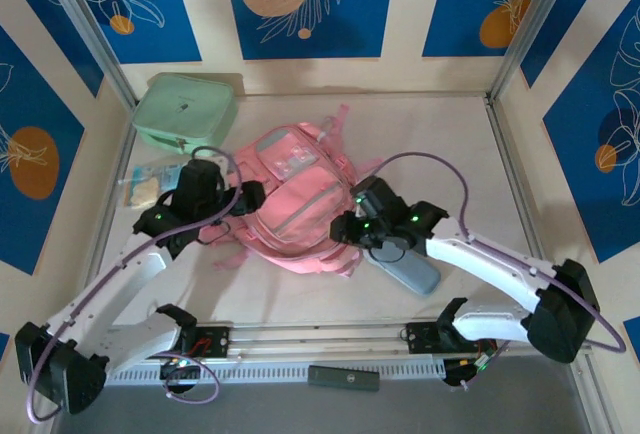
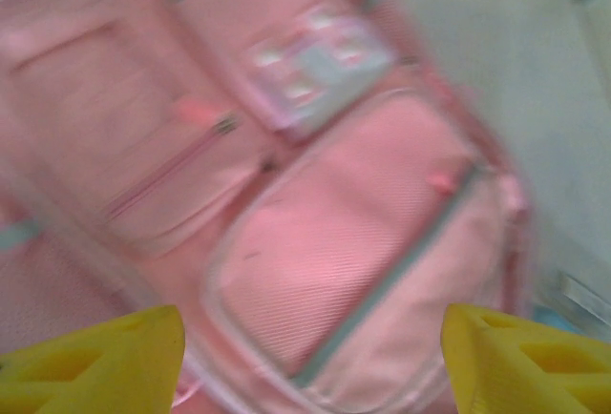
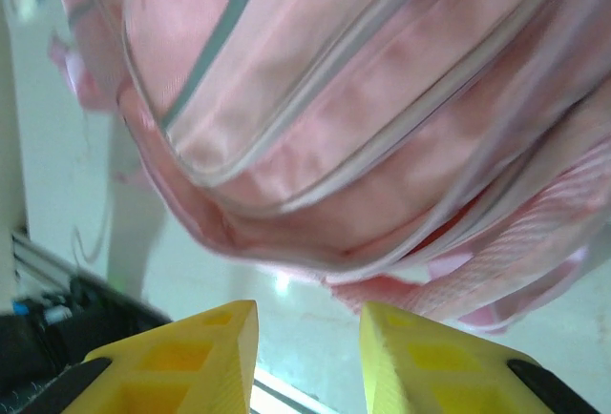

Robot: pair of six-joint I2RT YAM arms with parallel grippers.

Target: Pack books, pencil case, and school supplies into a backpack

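The pink backpack [image 1: 300,204] lies flat in the middle of the table, its front zip pockets facing up. My left gripper [image 1: 243,200] hovers over its left side; in the left wrist view the gripper [image 2: 310,342] is open wide above a pink pocket [image 2: 334,242], with nothing between the fingers. My right gripper [image 1: 347,229] sits at the backpack's lower right edge; it [image 3: 310,311] is open and empty just off the fabric rim [image 3: 315,242]. The grey-blue pencil case [image 1: 408,271] lies on the table under the right arm. The books and school supplies are out of view.
A mint-green boxy case [image 1: 185,109] stands at the back left. A clear bag with yellowish contents [image 1: 148,186] lies left of the left arm. A dark bar [image 1: 343,377] rests on the front rail. Walls close in the table on three sides.
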